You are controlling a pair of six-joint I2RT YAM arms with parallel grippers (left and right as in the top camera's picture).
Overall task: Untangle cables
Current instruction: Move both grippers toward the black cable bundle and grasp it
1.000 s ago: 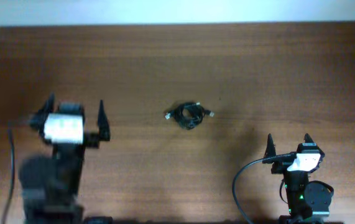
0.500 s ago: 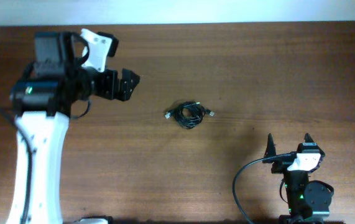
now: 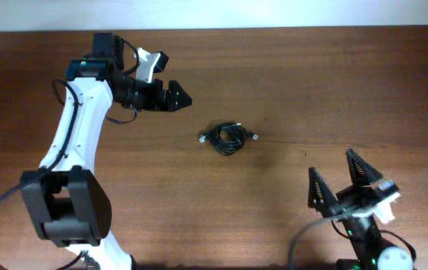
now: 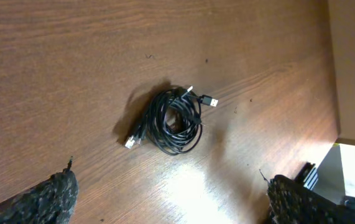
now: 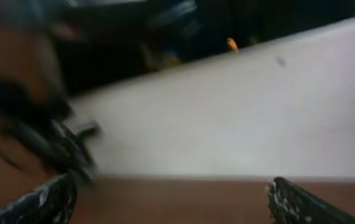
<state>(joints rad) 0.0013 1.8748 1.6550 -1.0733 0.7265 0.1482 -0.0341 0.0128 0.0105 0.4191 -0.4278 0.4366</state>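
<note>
A small coiled bundle of black cables [image 3: 228, 139] with white and silver plugs lies near the middle of the wooden table; it also shows in the left wrist view [image 4: 174, 120]. My left gripper [image 3: 175, 97] is open and empty, up and to the left of the bundle, its fingertips spread wide in the left wrist view [image 4: 171, 193]. My right gripper [image 3: 337, 180] is open and empty near the front right, well away from the bundle. The right wrist view is blurred and shows the table's far edge, a wall with the dark room beyond it, and the left arm.
The brown wooden table [image 3: 311, 90] fills the overhead view, with a pale wall along its far edge. The left arm [image 3: 71, 142] stretches from the front left toward the back. A dark stand [image 4: 308, 177] shows at the table's edge in the left wrist view.
The left arm has swung from the front left up to the back and reached right toward the cable bundle. The right gripper has lifted and tilted forward. The bundle has not moved.
</note>
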